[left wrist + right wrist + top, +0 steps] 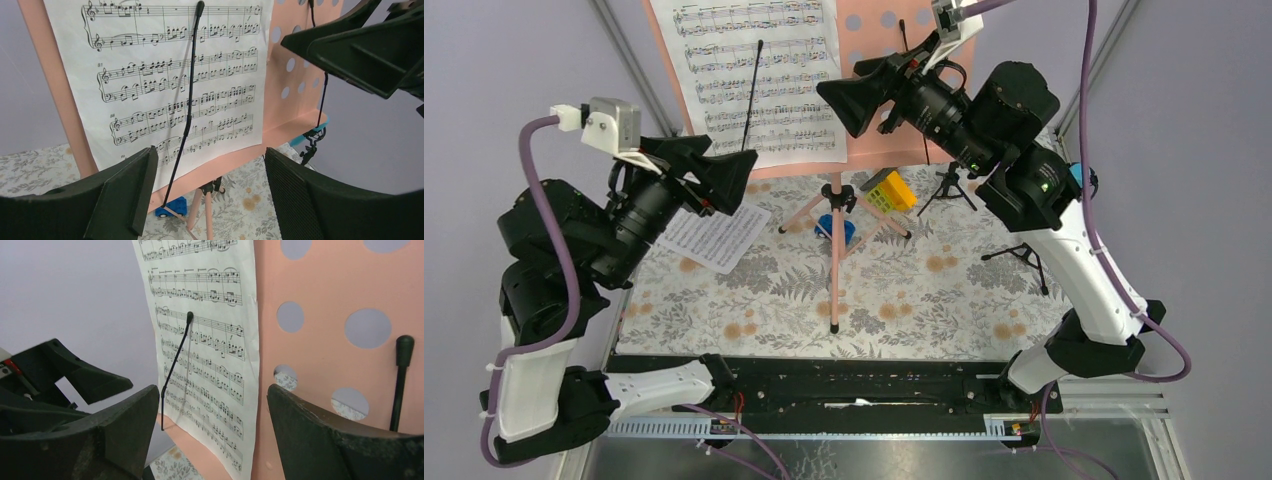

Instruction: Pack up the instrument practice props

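The pink perforated music stand (889,100) stands on its tripod legs (834,250) at the back centre. One white sheet-music page (754,70) rests on it under a thin black holder arm (752,95). A second page (714,235) lies flat on the table at the left. My left gripper (729,180) is open and empty, raised just left of the stand's lower edge; its wrist view shows the page (165,75) ahead between the jaws (210,190). My right gripper (836,108) is open and empty in front of the page's right edge (210,340). Two small black tripods (949,185) (1024,260) stand at the right; a blue mic (305,140) shows partly.
A small blue toy car (836,228) sits under the stand, and also shows in the left wrist view (172,206). A yellow-green toy block (892,190) lies beside the stand's legs. A floral mat (904,290) covers the table. Grey walls close in on both sides.
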Controlling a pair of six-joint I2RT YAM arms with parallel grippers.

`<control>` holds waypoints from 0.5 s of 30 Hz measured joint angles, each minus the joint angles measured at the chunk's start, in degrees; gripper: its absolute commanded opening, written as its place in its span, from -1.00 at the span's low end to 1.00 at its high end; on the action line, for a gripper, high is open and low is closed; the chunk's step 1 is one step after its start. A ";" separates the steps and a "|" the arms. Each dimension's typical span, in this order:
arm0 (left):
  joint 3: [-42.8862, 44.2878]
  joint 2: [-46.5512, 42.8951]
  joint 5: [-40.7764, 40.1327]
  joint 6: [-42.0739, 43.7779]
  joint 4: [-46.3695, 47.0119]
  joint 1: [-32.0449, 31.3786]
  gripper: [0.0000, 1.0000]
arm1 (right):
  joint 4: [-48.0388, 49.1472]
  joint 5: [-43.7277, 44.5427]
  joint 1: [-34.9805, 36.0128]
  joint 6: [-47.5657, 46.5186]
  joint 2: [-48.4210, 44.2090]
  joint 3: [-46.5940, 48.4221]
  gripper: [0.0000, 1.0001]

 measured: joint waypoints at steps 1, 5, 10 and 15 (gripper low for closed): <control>-0.66 -0.07 -0.15 -0.07 0.31 0.00 0.67 | 0.55 0.26 0.00 0.02 0.07 0.00 0.72; -2.71 -0.17 -0.74 -0.09 1.14 0.00 0.69 | 2.91 0.48 0.00 0.07 0.83 0.00 0.72; -4.37 -0.24 -2.14 -0.04 2.47 0.00 0.70 | 4.48 0.85 0.00 0.02 1.95 0.00 0.72; -4.48 0.07 -3.82 0.24 3.76 0.00 0.70 | 5.49 0.85 0.02 0.02 2.27 0.00 0.72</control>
